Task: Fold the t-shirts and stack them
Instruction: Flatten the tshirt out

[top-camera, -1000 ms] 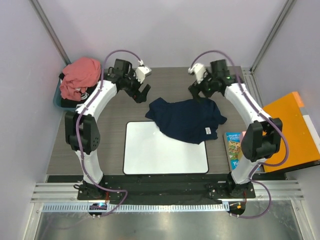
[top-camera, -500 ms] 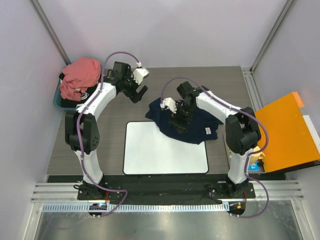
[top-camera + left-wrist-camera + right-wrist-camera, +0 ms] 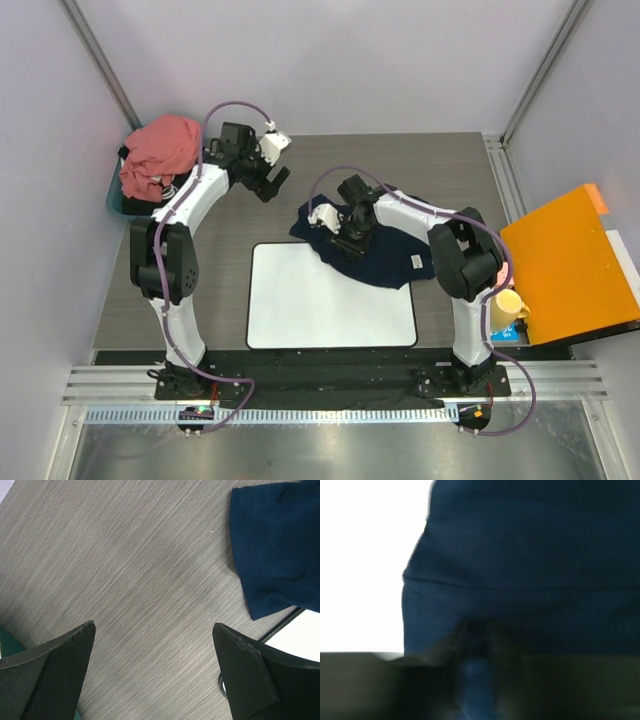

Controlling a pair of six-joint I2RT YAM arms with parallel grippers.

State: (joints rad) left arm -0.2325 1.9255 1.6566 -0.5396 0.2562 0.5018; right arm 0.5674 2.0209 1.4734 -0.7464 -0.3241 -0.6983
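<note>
The dark navy t-shirt [image 3: 395, 245] lies crumpled at the back of the table, its front edge overlapping the white mat [image 3: 330, 300]. My right gripper [image 3: 345, 242] is down on the shirt's left part. In the right wrist view a fold of the navy t-shirt [image 3: 530, 555] sits pinched between the closed fingers of the right gripper [image 3: 479, 635]. My left gripper [image 3: 272, 185] hovers open over bare table, left of the shirt; the left wrist view shows the left gripper [image 3: 154, 630] wide with a navy sleeve [image 3: 275, 545] off to the right. The salmon-pink t-shirt [image 3: 160, 150] is heaped at the far left.
The pink shirt rests on a teal bin [image 3: 113, 198] off the table's left edge. An orange panel [image 3: 565, 265] juts in at the right, with a yellow object [image 3: 507, 303] by its near corner. The mat's corner [image 3: 300, 635] shows near the left gripper.
My right arm has swung in from the back right, come down onto the navy shirt's left part, and its jaws have closed on the cloth. The left gripper drifted slightly back and left.
</note>
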